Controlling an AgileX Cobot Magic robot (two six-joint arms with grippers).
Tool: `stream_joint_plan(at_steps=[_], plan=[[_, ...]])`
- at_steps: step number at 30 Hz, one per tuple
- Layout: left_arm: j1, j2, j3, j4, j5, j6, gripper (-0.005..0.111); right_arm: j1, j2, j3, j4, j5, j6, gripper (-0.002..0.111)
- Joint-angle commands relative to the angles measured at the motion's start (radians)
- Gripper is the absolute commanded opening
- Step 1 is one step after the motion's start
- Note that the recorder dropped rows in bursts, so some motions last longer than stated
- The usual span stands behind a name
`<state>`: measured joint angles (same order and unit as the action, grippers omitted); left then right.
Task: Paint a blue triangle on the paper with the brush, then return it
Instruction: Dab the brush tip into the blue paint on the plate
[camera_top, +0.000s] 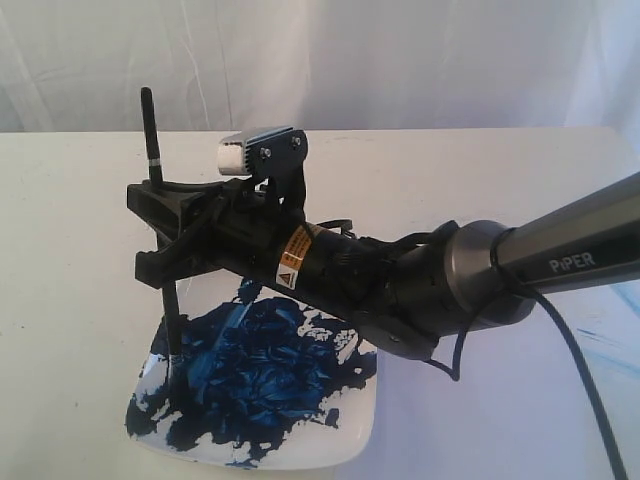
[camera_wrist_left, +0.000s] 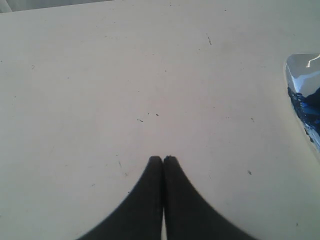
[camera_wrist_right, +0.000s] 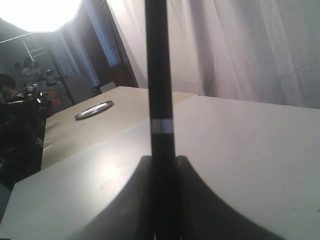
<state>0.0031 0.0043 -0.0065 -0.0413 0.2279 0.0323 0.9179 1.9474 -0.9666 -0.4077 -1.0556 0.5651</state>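
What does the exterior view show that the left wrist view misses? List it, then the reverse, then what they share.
Exterior only: the right fingers clamped on a long thin black paintbrush standing upright, tip down in a white square dish. Left wrist only: the left fingers, shut and empty. Both: that dish, its dark blue paint and the cream table.

Black right gripper (camera_top: 150, 232) up front, chunky and angular. Above it sits a silver camera bracket (camera_top: 275, 145) with 2 screws (camera_top: 266, 152) and a white lens block (camera_top: 232, 156). There's an orange warning label (camera_top: 292, 257) with a triangle symbol on the black wrist body, then a rounded grey joint (camera_top: 475, 260) running into a grey tube (camera_top: 585, 232) lettered PiPER in white. A black cable (camera_top: 575, 365) trails off it. Left gripper (camera_wrist_left: 163, 159): 2 smooth black fingers (camera_wrist_left: 142, 205), curving to blunt tips.
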Motion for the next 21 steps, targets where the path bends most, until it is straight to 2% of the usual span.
stream_joint_plan(at_steps=[1,7,14,21], plan=[[-0.006,-0.004,0.006,-0.008,0.001,-0.006,0.000,0.001,-0.001,-0.002,-0.007,-0.074,-0.080,0.000],[-0.006,-0.004,0.006,-0.008,0.001,-0.006,0.000,0.001,-0.001,-0.002,0.085,-0.130,-0.180,0.000],[-0.006,-0.004,0.006,-0.008,0.001,-0.006,0.000,0.001,-0.001,-0.002,0.128,-0.002,-0.182,0.000],[-0.006,-0.004,0.006,-0.008,0.001,-0.006,0.000,0.001,-0.001,-0.002,0.226,-0.005,-0.379,0.000]])
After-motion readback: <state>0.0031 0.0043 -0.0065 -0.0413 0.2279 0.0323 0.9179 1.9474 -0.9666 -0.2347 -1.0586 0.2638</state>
